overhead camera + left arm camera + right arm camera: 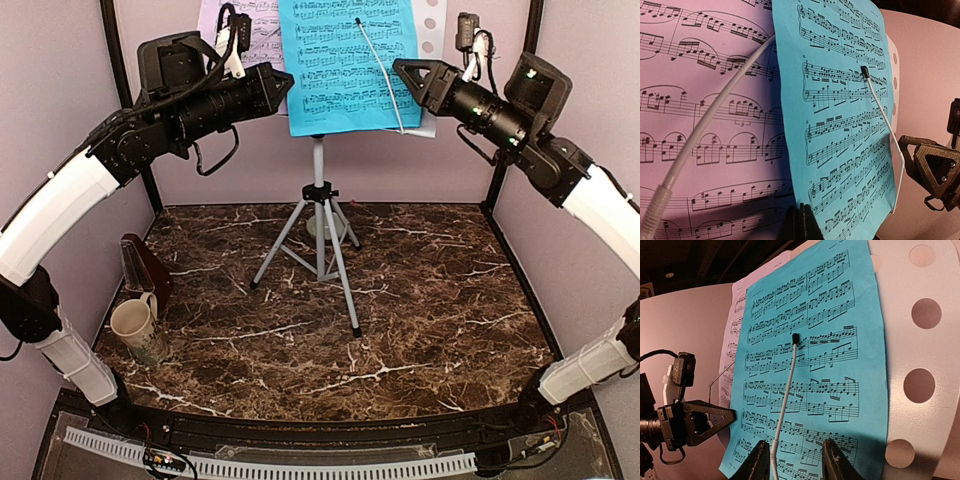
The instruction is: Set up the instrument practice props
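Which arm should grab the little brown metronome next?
Probably the left. The metronome stands by the mug at the left edge of the table, on the left arm's side. The right gripper is across the table, up by the blue sheet.

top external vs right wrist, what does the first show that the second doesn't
Only top external: the stand's tripod legs, the metronome, the cream mug and the marble table. Only right wrist: the white wire between the right claw's fingers. Both: blue sheet, lilac sheet, perforated tray, both claws.
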